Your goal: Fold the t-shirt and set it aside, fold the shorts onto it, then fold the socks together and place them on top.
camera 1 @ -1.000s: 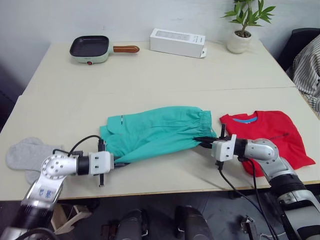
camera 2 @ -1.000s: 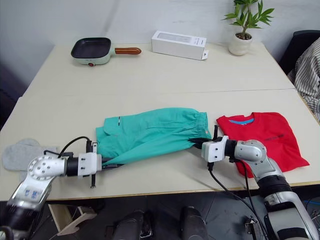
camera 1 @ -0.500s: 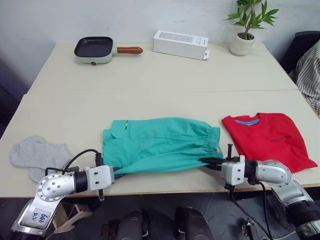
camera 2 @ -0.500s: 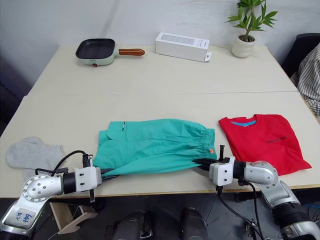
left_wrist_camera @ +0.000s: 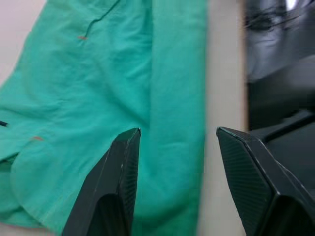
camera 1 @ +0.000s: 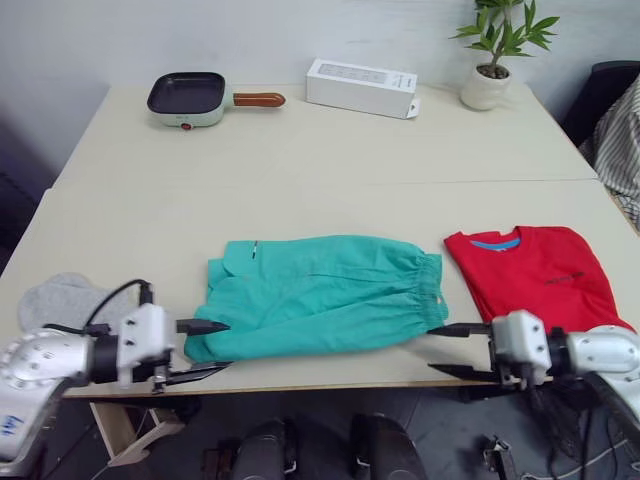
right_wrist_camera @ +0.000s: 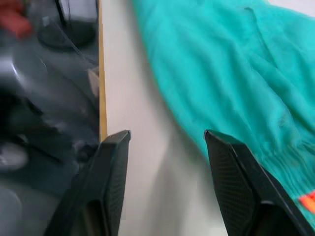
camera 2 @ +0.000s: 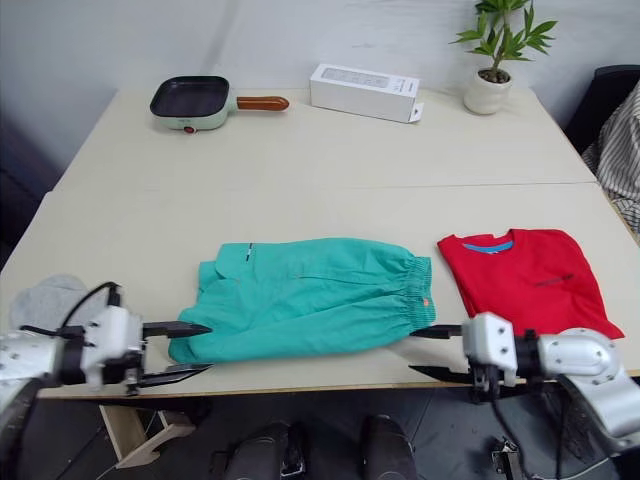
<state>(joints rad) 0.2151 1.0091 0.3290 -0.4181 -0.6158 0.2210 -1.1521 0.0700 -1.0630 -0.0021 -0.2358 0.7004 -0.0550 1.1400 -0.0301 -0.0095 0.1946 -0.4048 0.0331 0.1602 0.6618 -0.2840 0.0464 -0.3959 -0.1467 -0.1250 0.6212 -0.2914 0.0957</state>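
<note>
I count one pair of teal shorts (camera 1: 322, 294) mid-frame, one red t-shirt (camera 1: 538, 274) at right, and grey socks (camera 1: 62, 301) at far left, their number unclear. Along the top: one frying pan (camera 1: 191, 96), one white box (camera 1: 361, 86), one potted plant (camera 1: 490, 58). Two tables (camera 1: 330, 150) abut.
</note>
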